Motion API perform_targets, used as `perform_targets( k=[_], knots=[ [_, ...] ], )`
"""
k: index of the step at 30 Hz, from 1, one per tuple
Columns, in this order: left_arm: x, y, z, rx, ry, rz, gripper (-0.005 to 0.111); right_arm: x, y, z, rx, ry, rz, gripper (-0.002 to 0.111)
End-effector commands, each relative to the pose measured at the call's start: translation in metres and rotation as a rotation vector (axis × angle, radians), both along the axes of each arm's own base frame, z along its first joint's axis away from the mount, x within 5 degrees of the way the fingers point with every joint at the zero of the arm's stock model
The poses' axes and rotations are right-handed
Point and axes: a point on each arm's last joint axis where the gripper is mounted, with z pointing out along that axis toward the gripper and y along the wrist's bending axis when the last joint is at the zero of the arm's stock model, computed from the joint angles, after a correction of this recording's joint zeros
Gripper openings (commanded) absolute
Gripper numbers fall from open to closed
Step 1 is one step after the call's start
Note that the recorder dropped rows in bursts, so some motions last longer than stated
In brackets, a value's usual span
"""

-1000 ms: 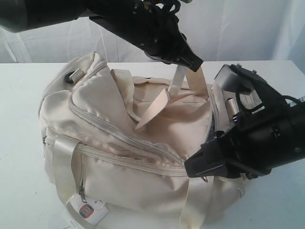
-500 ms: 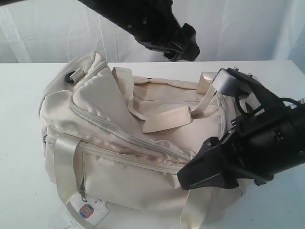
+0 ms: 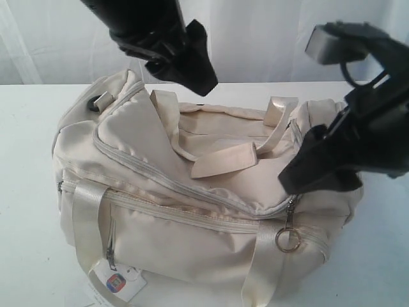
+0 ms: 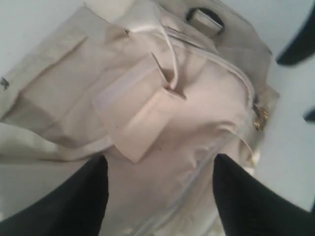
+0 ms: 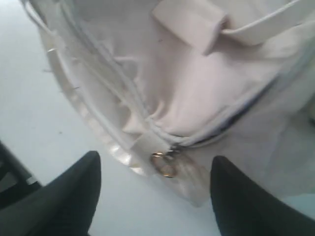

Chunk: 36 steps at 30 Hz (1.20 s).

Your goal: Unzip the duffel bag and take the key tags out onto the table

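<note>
The cream duffel bag (image 3: 160, 211) lies on the white table (image 3: 25, 192). One webbing handle lies slack across its top; the other hangs down its front. A gold ring pull (image 3: 287, 240) hangs from the zip slider at the bag's right end. In the right wrist view a thin dark gap shows along the zip beside that ring pull (image 5: 165, 164). My left gripper (image 3: 192, 73) hovers open above the bag's back left, holding nothing; in its own view the left gripper (image 4: 161, 158) looks down on a handle (image 4: 142, 123). My right gripper (image 3: 300, 176) hangs open over the right end. The key tags are hidden.
A white paper hangtag (image 3: 115, 281) dangles at the bag's front left corner. A black strap ring (image 3: 99, 101) sits at the bag's upper left. White curtain hangs behind the table. Bare table (image 5: 39, 108) shows to the bag's left, right and back.
My left gripper let go of the handle, which fell flat onto the bag, then moved up and left. My right gripper opened, lifted away, and left the ring pull hanging.
</note>
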Motion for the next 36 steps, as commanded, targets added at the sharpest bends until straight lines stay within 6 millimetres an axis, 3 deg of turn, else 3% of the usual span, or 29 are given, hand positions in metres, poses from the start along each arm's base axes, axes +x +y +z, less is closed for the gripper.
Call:
perform_targets(
  k=[1, 5, 8, 12, 16, 19, 25, 36],
  knots=[
    [-0.035, 0.008, 0.004, -0.036, 0.147, -0.144, 0.055, 0.004, -0.017, 0.023, -0.084, -0.164, -0.132, 0.060],
    [-0.060, -0.005, -0.004, -0.166, 0.257, -0.316, 0.052, 0.014, -0.025, 0.021, -0.170, -0.201, -0.235, 0.060],
    [-0.073, -0.020, -0.025, -0.173, 0.315, -0.354, 0.052, 0.018, -0.023, 0.015, -0.194, -0.172, -0.232, 0.060],
    [-0.087, -0.051, -0.079, -0.200, 0.321, -0.272, 0.052, 0.027, -0.018, 0.011, -0.186, -0.178, -0.235, 0.060],
    [-0.073, -0.061, -0.112, -0.269, 0.368, -0.036, 0.060, 0.031, -0.016, 0.006, -0.196, -0.163, -0.233, 0.060],
    [-0.066, -0.072, -0.132, -0.292, 0.434, 0.033, 0.069, 0.033, -0.016, 0.005, -0.205, -0.169, -0.237, 0.060],
    [-0.055, -0.090, -0.163, -0.287, 0.509, 0.114, 0.070, 0.040, -0.027, 0.006, -0.284, -0.221, -0.344, 0.060],
    [-0.042, -0.097, -0.177, -0.279, 0.337, 0.049, 0.070, 0.040, -0.026, 0.006, -0.279, -0.228, -0.344, 0.060]
  ],
)
